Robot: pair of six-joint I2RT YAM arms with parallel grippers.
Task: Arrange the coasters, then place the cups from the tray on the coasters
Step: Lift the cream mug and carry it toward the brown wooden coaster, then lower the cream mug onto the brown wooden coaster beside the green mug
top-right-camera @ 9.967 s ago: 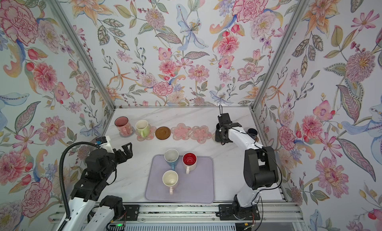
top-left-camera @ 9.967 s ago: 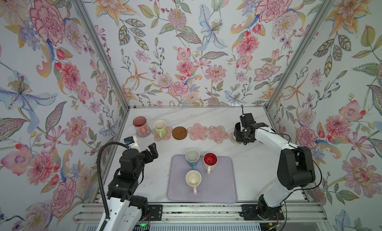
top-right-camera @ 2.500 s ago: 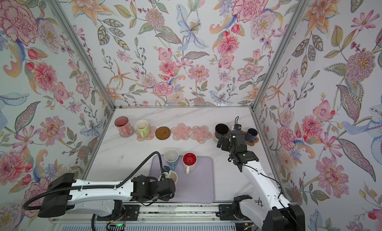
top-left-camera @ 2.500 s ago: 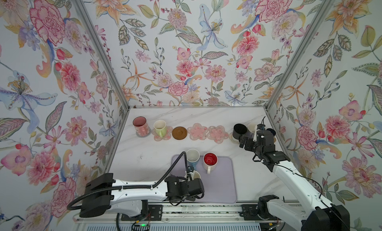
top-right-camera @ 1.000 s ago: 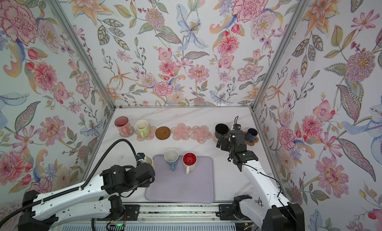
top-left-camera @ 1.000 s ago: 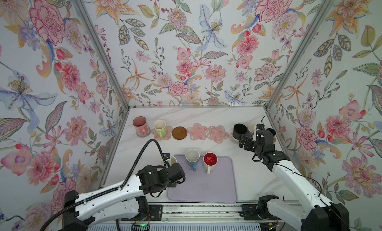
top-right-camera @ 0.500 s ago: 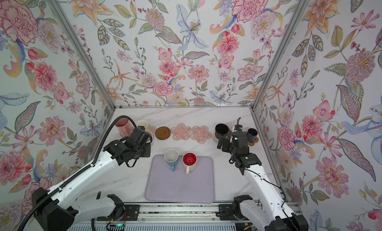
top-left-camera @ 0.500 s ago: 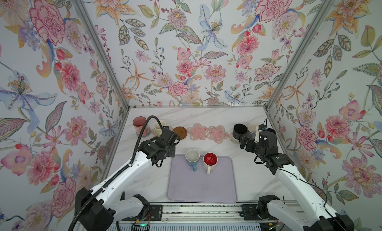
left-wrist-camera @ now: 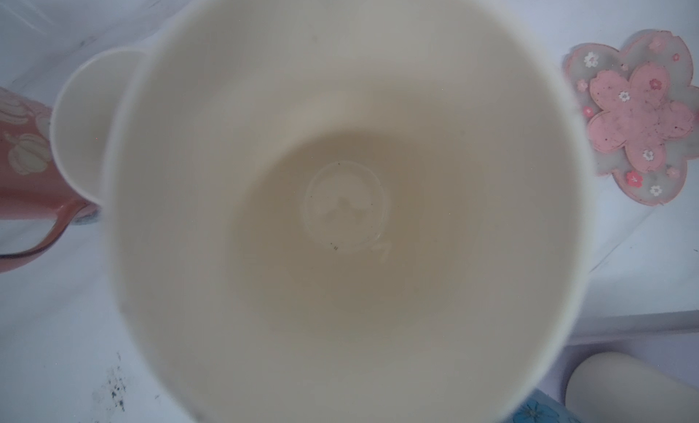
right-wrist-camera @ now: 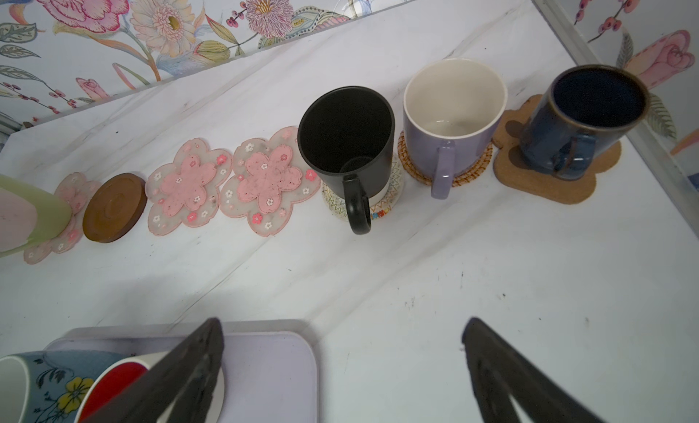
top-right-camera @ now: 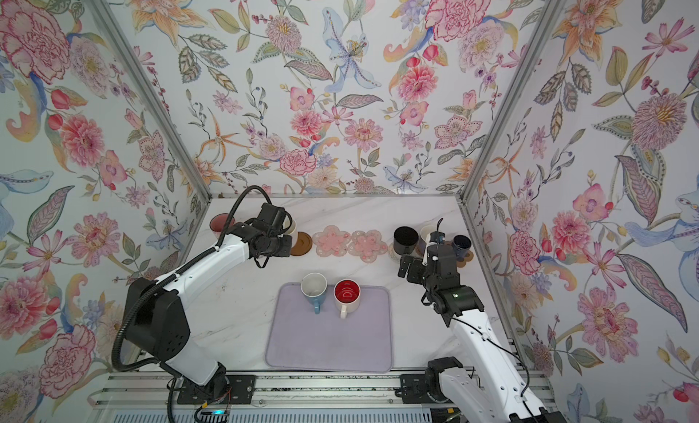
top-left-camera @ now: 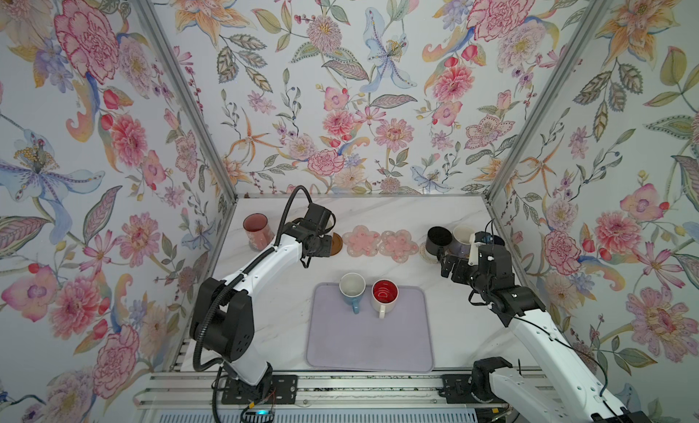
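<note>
Now, at the left end of the back row, we see the tall pink mug (top-left-camera: 258,231) standing upright. Beside it the lime-green mug (right-wrist-camera: 34,213) sits on a pink flower coaster (right-wrist-camera: 73,198). Our left gripper (top-left-camera: 319,247) hangs over this part of the row, closed tight on the cream mug (left-wrist-camera: 340,213). The mug's open mouth fills the left wrist view and hides the fingers. We hold that mug upright above the brown disc coaster (right-wrist-camera: 114,207), which lies bare in the right wrist view.

Right of the disc, a second flower coaster (top-left-camera: 361,243) and a third flower coaster (top-left-camera: 400,245) lie flat with their petals meeting, nothing on either. In front of them on the white marble tabletop (top-left-camera: 378,215), the lavender tray (top-left-camera: 370,341) carries two mugs. These are the blue floral mug (top-left-camera: 352,288) and the white mug with the red inside (top-left-camera: 384,294), side by side at its far edge.

Further right, the black mug (top-left-camera: 438,240) stands on a zigzag woven coaster (right-wrist-camera: 382,211). The lavender mug (right-wrist-camera: 446,148) stands on a rattan coaster (right-wrist-camera: 474,166), and the small dark navy mug (right-wrist-camera: 559,137) on the brown paw-shaped coaster (right-wrist-camera: 544,188). Our right gripper (right-wrist-camera: 342,322) hovers in front of these three mugs over the marble, jaws spread wide and holding nothing.
</note>
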